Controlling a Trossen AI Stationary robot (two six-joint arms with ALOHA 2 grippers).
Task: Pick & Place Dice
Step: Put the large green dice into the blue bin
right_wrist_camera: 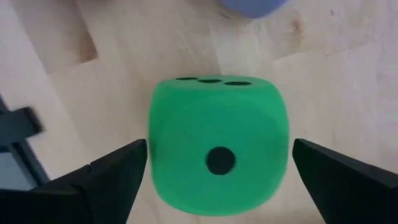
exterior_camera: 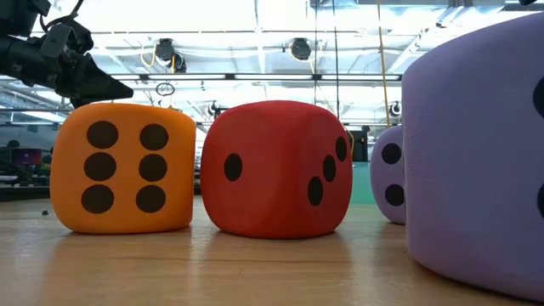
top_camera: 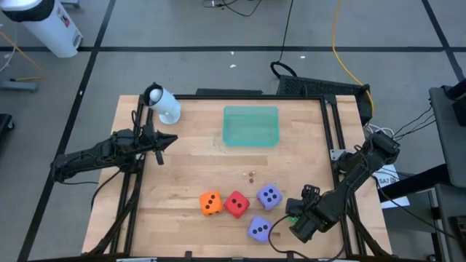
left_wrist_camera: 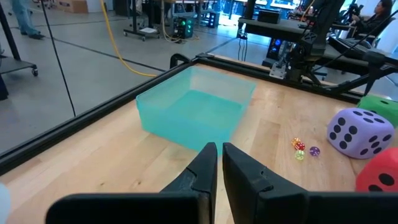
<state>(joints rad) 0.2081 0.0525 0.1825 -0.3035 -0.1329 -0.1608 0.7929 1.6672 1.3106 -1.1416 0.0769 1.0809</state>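
Wooden table [top_camera: 189,153], left to right. Left gripper [top_camera: 162,141], mid-left: fingers closed, empty, waiting. Teal tray [top_camera: 251,125], upper centre. Orange die [top_camera: 210,203], red die [top_camera: 237,204], two purple dice [top_camera: 269,196] lower centre. Right gripper [top_camera: 293,215], lower right: fingers spread wide around green die [right_wrist_camera: 217,155], seemingly not yet touching. Step: grasping green die; next, close fingers, lift.

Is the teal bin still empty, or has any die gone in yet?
Empty. The teal bin shows only its bare floor in the left wrist view, and the high view shows nothing inside; the orange, red and purple dice sit out on the table.
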